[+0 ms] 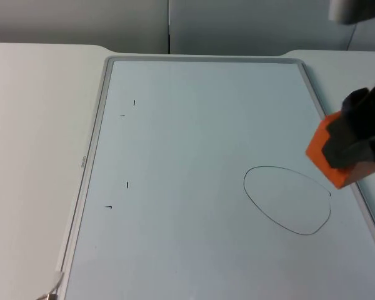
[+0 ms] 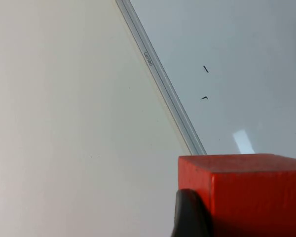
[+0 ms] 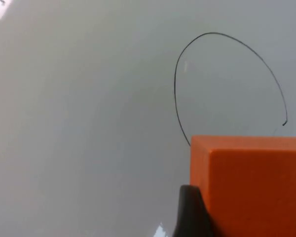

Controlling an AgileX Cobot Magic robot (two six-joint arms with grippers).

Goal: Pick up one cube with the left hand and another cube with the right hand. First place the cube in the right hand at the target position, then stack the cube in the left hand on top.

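My right gripper hangs above the whiteboard's right edge, shut on an orange cube. The cube is held in the air just up and right of a hand-drawn black oval on the board. In the right wrist view the orange cube sits against a black fingertip, with the oval beyond it. My left gripper is shut on a red cube, held over the white table just outside the board's left frame.
A large whiteboard with a grey frame covers most of the table. A few small black marks lie on its left half. The grey partition wall closes the far side.
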